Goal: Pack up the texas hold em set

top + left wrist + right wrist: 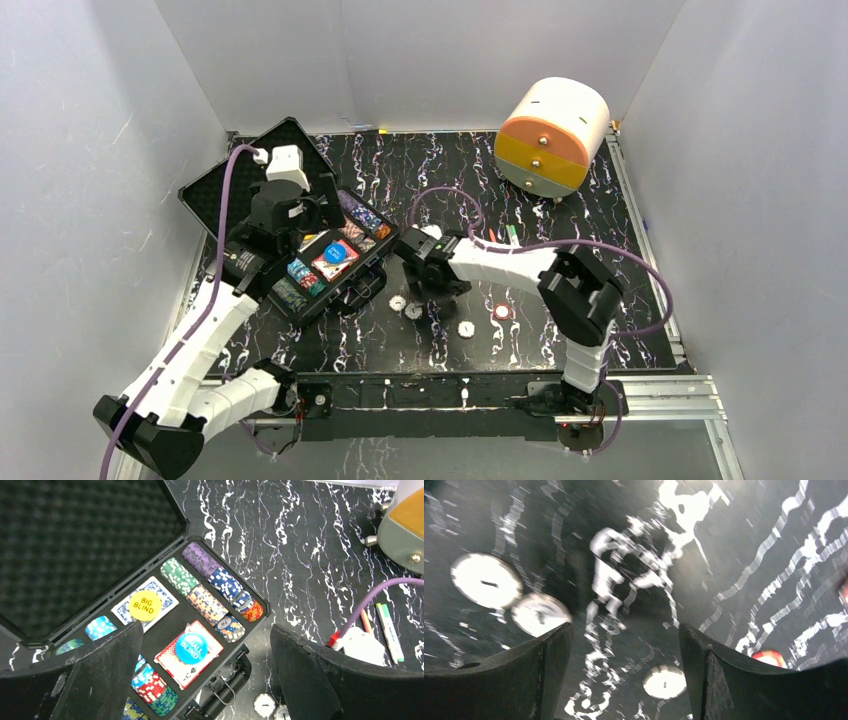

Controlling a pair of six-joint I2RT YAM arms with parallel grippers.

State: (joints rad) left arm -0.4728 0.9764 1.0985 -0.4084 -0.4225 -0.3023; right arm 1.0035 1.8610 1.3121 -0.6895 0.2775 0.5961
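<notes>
Left gripper (205,627): its two black fingers (107,672) stand wide apart with nothing between them, poised above the open case (261,611). Directly below the gap lies the blue SMALL BLIND button (191,647) on a red-edged deck (172,666). Just beyond it the yellow BIG BLIND button (145,605) rests on a blue-backed deck (167,599). Rows of striped chips (207,600) in green, purple, blue and orange fill the compartments along the far side, and more chips sit by the near finger. The foam-lined lid (85,535) is thrown back on the table. Right gripper (625,627): fingers (549,675) likewise spread and empty, held low over the black marbled table (610,300); the wrist view is blurred. Four loose discs lie near it, right of the case: three white discs (413,311) and one red-and-white disc (502,312), all apart from the fingers. Seen from above, the case sits at the left of the table under the left gripper (322,205), with the right gripper (425,278) beside its right corner. Further back lie thin pens (505,235) and a small white cabinet with coloured drawers.
</notes>
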